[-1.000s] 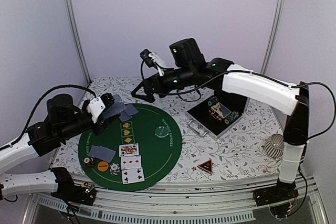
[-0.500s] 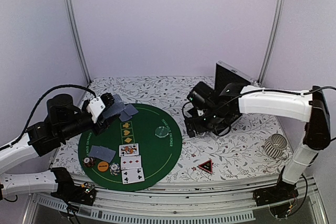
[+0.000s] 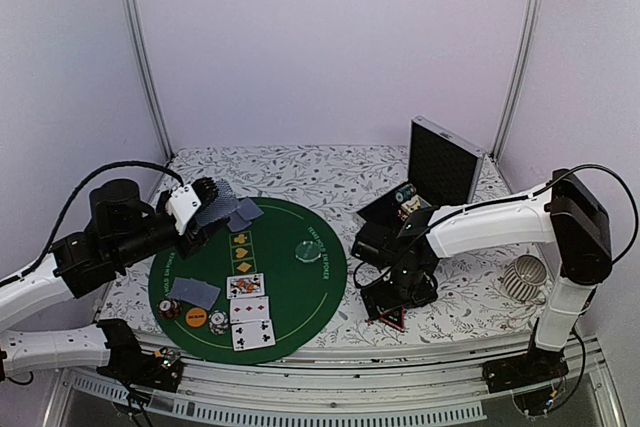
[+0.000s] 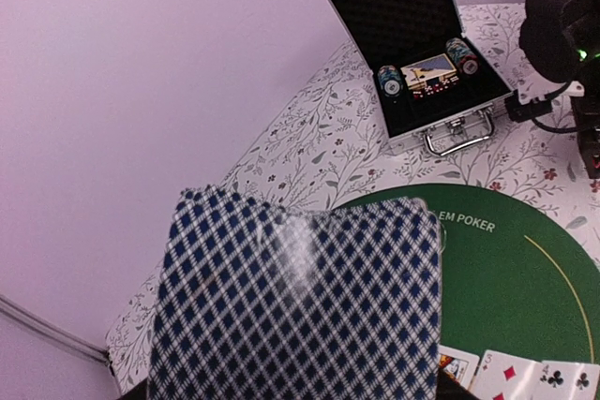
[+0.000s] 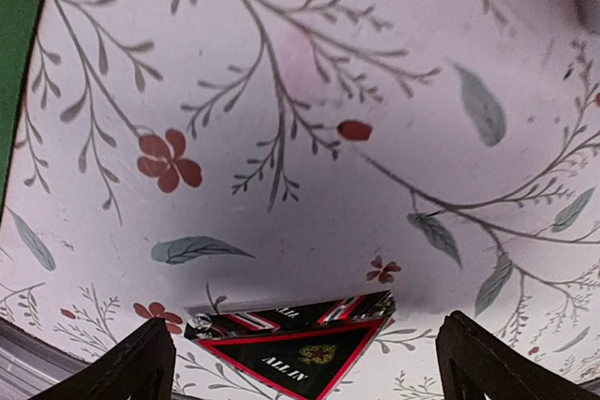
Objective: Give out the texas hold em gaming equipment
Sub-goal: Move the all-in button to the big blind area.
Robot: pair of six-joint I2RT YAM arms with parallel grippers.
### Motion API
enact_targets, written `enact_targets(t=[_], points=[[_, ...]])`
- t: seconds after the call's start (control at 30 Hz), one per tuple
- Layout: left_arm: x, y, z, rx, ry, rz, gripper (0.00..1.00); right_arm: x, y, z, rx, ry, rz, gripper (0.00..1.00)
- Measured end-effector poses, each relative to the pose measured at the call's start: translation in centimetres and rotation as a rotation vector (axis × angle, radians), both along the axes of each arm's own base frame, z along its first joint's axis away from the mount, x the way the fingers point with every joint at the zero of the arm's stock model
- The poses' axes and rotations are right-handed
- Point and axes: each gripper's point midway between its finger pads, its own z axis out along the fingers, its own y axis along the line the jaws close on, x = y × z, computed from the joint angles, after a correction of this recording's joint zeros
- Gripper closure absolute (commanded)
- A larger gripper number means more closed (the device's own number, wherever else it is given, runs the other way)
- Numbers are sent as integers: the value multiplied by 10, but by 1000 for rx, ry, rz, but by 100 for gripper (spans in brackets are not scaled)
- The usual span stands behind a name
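Note:
My left gripper (image 3: 207,211) is part open around a fanned pack of blue-checked playing cards (image 4: 295,299), held above the back left edge of the green round mat (image 3: 300,297); the cards hide its fingers in the left wrist view. On the mat lie three face-up cards (image 3: 249,308), face-down cards (image 3: 194,292), chip stacks (image 3: 218,322), an orange disc (image 3: 196,318) and a clear disc (image 3: 307,250). My right gripper (image 5: 314,374) is open, low over the red-black triangle token (image 5: 302,346), one finger on each side, apart from it. In the top view that gripper (image 3: 390,305) covers only part of the token.
An open black case (image 3: 440,162) with more chips (image 4: 390,81) and a card box stands at the back right on the flowered cloth. A white ribbed cup (image 3: 522,277) sits at the right edge, close to the right arm. The table's front edge is just below the token.
The right arm has swung from the back of the table, past the case, down to the triangle token at the front right. The left arm and its cards have not moved.

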Motion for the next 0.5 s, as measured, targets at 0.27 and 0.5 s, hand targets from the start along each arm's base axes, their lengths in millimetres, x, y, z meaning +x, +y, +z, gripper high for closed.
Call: enact_targets(t=[0.27,0.5], points=[[0,0,-1,2,3,-1,46,-18,4,-10,32,67,6,6],[0,-1,-2,4,6,-3,46,-20,3,-10,29,73,4,19]])
